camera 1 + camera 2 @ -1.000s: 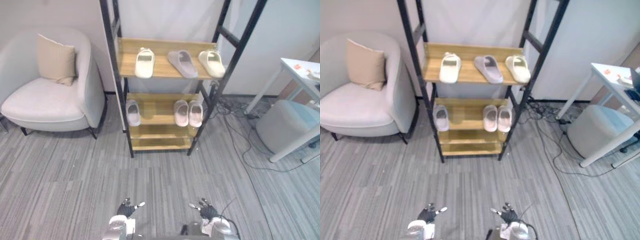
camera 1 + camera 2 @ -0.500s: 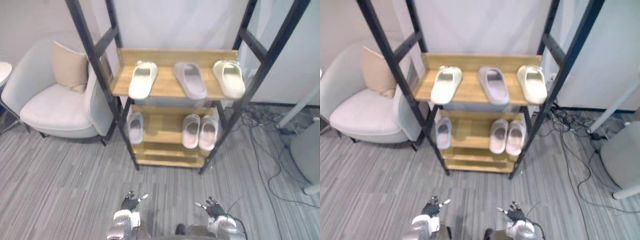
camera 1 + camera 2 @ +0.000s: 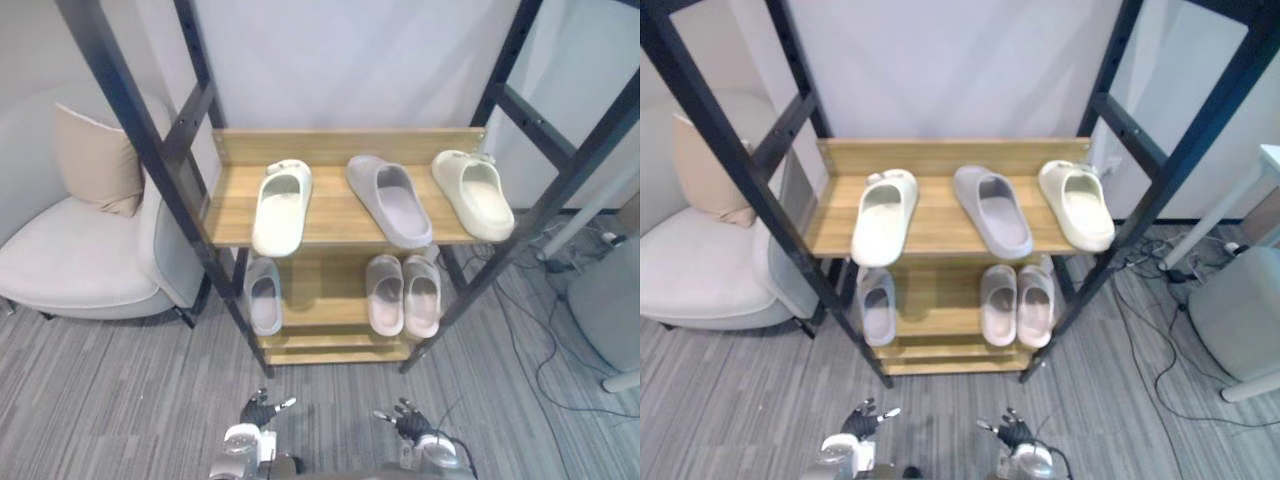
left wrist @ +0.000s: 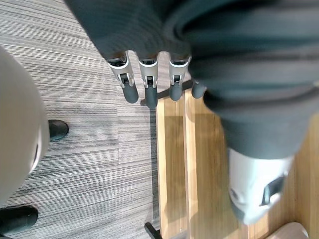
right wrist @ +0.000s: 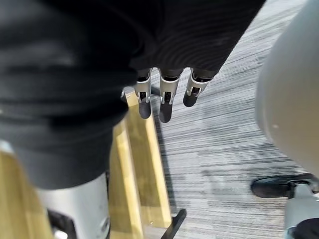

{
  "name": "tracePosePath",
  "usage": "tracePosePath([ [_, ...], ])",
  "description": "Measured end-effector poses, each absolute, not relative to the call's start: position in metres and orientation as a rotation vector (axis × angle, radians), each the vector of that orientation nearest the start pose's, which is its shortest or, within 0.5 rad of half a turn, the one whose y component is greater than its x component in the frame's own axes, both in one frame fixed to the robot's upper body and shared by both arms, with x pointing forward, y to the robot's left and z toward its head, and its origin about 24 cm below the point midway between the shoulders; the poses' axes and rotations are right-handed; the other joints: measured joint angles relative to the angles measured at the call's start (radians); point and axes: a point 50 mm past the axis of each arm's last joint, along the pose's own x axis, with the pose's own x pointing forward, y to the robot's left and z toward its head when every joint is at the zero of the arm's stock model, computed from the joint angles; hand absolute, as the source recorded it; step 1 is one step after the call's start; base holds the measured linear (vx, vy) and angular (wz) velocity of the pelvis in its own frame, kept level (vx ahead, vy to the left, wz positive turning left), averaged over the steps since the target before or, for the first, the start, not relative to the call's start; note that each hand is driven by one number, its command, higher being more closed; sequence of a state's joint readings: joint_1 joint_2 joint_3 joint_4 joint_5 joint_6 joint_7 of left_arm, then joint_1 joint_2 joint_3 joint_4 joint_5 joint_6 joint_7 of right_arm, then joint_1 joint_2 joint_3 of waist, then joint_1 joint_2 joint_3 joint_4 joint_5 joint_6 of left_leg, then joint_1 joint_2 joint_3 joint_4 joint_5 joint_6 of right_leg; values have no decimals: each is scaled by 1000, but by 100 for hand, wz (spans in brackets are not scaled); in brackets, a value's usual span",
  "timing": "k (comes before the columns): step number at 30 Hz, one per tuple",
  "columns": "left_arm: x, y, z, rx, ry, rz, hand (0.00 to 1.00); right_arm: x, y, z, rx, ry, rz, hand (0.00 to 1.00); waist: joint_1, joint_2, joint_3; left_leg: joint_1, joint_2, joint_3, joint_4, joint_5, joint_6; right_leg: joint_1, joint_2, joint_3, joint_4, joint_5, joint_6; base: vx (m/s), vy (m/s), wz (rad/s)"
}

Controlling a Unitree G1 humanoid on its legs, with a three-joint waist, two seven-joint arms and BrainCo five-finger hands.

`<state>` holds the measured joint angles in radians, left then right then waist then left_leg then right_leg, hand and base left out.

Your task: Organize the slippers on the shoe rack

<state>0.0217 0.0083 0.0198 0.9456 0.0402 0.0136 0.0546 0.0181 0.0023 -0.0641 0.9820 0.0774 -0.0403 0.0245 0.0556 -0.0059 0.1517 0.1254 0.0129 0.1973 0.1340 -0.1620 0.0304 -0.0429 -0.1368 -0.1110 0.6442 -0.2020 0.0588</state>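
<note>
My left robot hand [image 3: 262,410] and right robot hand [image 3: 408,420] hang low before the shoe rack [image 3: 160,150], fingers straight, holding nothing. Three slippers [image 3: 390,199] sit apart on its top shelf [image 3: 335,215]. A single slipper [image 3: 263,294] and a pair [image 3: 404,293] sit below.

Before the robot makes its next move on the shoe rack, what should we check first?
1. Left robot hand empty, fingers straight: ok.
2. Right robot hand empty, fingers straight: ok.
3. Left cream slipper beside right cream slipper on top shelf: not ok, grey slipper lies between.
4. Pink pair side by side on lower shelf: ok.
5. Lone lower slipper beside its mate: not ok.
</note>
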Motion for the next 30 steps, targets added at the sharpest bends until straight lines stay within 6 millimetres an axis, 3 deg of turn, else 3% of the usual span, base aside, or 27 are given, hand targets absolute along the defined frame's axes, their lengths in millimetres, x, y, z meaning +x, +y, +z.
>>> tracePosePath([
  [2,138,160,-148,64,986,61,0,138,-155,-149,106,956,-66,0,0,0,-1,16,13,-15,-15,0,-1,-18,-3,-19,-43,-53,1,73,-1,19],
  [4,137,162,-149,69,988,64,0,137,-154,-150,96,963,-54,0,-1,4,-3,15,27,-26,-15,0,-9,-29,4,-15,-150,-49,5,65,-22,19],
  [5,137,164,-149,74,990,66,0,137,-154,-150,97,964,-53,0,0,-2,-7,14,24,-29,-15,0,-13,-23,8,-2,-221,-10,1,94,-82,18],
  [6,136,170,-149,88,992,73,0,134,-152,-151,103,976,-52,0,1,-36,-18,13,-6,-42,-17,-6,-25,-24,-8,23,-310,113,1,64,-67,14],
  [7,136,171,-149,89,996,75,0,133,-153,-152,102,978,-54,0,0,-44,-21,16,-11,-46,-18,-7,-28,-21,-16,16,-315,95,20,109,-164,10],
  [8,133,168,-151,84,1008,73,0,131,-156,-153,93,990,-61,0,-1,-23,-34,15,-5,-50,-25,-3,-36,13,-8,8,-385,87,23,64,-121,2],
  [12,129,160,-153,64,1025,64,0,128,-169,-153,64,997,-77,0,-4,13,-46,17,11,-73,-62,15,-61,60,22,-16,-488,115,12,67,-112,8],
  [23,130,166,-152,85,1018,71,0,125,-169,-153,48,995,-80,0,-5,-22,-51,17,23,-96,-85,28,-76,119,43,-41,-626,181,6,0,-24,6],
  [26,130,167,-152,89,1018,76,0,130,-168,-146,27,936,-66,0,-8,-20,-49,16,17,-96,-86,28,-75,130,40,-41,-644,189,10,0,0,0],
  [30,131,173,-150,105,1003,93,0,154,-177,-114,-16,727,-71,0,-19,-16,-47,14,16,-94,-87,27,-75,125,41,-38,-648,192,10,0,0,0],
])
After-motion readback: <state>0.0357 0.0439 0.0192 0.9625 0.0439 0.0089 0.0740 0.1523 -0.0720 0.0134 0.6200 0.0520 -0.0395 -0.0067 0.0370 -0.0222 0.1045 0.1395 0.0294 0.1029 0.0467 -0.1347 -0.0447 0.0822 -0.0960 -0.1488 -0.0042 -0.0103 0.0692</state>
